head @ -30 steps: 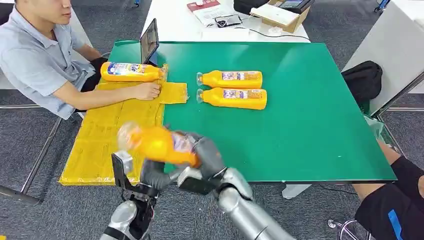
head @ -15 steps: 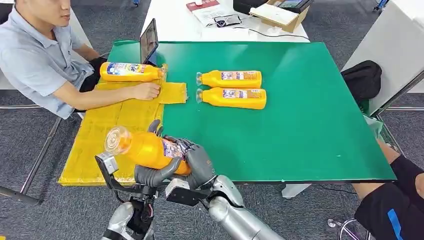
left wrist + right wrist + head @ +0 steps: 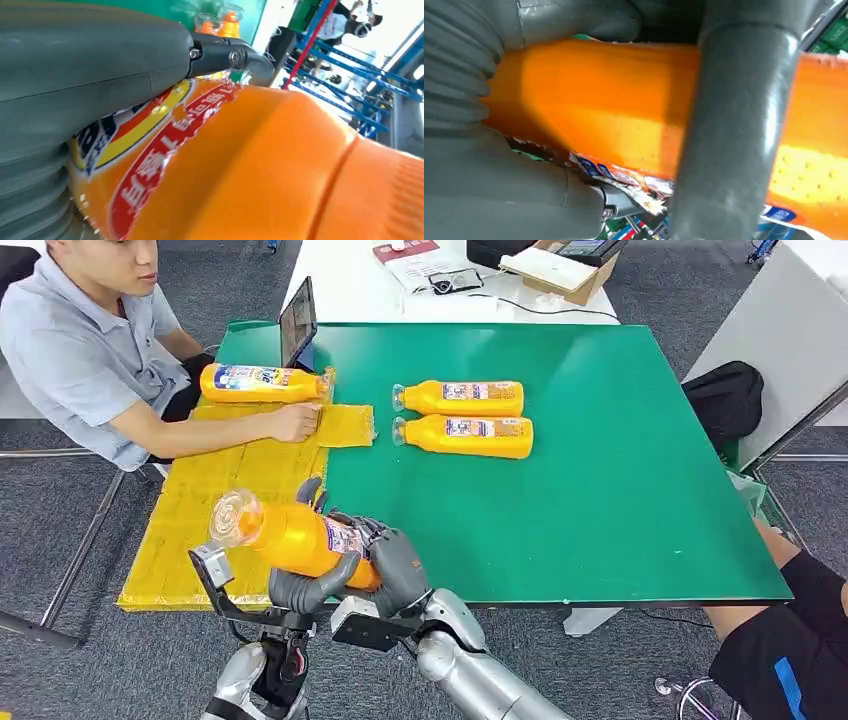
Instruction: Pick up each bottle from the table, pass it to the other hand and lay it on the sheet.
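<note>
Holding handover pose: both hands wrap same bottle (image 3: 295,538), left hand (image 3: 305,585) cupping from below, right hand (image 3: 395,565) clamped at base. Bottle hangs high above near edge of sheet (image 3: 200,530). Since a second ago, swing stopped, left fingers closed; I judge right release next.

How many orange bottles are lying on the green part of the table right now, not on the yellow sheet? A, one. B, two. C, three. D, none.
B: two bottles lie side by side on the green table; another lies on the yellow sheet, and one is held in both hands.
</note>
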Robot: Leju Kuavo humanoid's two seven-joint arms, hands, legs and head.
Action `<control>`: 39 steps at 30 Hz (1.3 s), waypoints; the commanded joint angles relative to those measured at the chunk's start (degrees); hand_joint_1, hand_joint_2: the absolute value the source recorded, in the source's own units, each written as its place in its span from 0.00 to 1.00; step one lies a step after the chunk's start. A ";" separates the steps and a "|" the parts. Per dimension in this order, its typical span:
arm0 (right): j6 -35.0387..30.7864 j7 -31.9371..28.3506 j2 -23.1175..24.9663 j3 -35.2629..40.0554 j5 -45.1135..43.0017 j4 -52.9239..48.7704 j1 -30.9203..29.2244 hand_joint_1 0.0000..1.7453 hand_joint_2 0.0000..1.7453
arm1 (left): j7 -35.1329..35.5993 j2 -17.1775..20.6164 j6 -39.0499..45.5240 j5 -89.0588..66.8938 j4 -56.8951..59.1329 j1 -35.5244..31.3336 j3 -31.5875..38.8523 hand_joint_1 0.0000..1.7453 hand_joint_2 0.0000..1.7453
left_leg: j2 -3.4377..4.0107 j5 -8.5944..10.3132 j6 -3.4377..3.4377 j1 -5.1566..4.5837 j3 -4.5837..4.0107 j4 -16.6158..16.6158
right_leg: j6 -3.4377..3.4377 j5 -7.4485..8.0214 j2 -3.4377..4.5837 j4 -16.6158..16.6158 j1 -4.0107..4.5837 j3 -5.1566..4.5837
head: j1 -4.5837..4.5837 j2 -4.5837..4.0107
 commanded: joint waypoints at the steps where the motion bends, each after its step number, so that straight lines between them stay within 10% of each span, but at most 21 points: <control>1: 1.06 1.23 -0.13 3.63 -0.78 3.82 1.79 0.00 1.00 | -0.65 -0.57 -0.26 2.90 0.08 -4.32 2.70 1.00 1.00 | -0.15 -0.08 -0.08 0.07 0.27 -0.04 | -0.13 -0.13 -0.14 -0.04 0.08 0.32 | 0.00 0.00; 3: 0.61 1.10 -0.05 3.39 -1.02 3.59 2.22 0.00 1.00 | -0.23 -0.82 -0.38 3.82 -0.08 -4.22 3.23 1.00 1.00 | -0.15 -0.09 -0.08 0.07 0.30 -0.03 | -0.13 -0.14 -0.15 -0.04 0.08 0.35 | 0.00 0.00; 4: 0.37 0.92 0.06 3.02 -1.47 3.39 2.65 0.00 0.00 | 0.25 -0.96 -0.58 4.66 -0.10 -4.20 3.64 1.00 1.00 | -0.16 -0.11 -0.09 0.08 0.34 -0.03 | -0.15 -0.16 -0.15 -0.03 0.09 0.40 | 0.00 0.00; 15: -10.39 -2.32 -1.58 1.61 -3.35 -13.02 9.77 0.00 0.00 | 0.53 -2.72 2.74 8.77 1.49 -5.20 8.18 1.00 1.00 | -0.10 -0.10 -0.06 0.07 0.22 0.00 | -0.11 -0.12 -0.09 -0.01 0.07 0.27 | 0.00 0.00; 26: -16.59 -2.32 -3.61 -1.02 -1.89 -28.27 12.93 0.00 0.00 | 8.64 9.90 38.09 -58.89 44.21 -32.98 -2.99 0.90 1.00 | -0.37 0.04 -0.09 0.04 0.22 -0.07 | -0.13 -0.09 -0.33 -0.01 0.06 0.31 | 0.00 0.00; 39: -11.90 -2.32 -2.57 -1.93 -8.77 -21.93 10.61 0.00 0.00 | 28.75 12.26 23.54 -81.57 61.84 -45.10 -9.07 0.92 1.00 | 0.03 -0.04 -0.12 0.11 0.34 0.03 | -0.27 0.00 0.01 0.07 0.13 0.35 | 0.02 0.00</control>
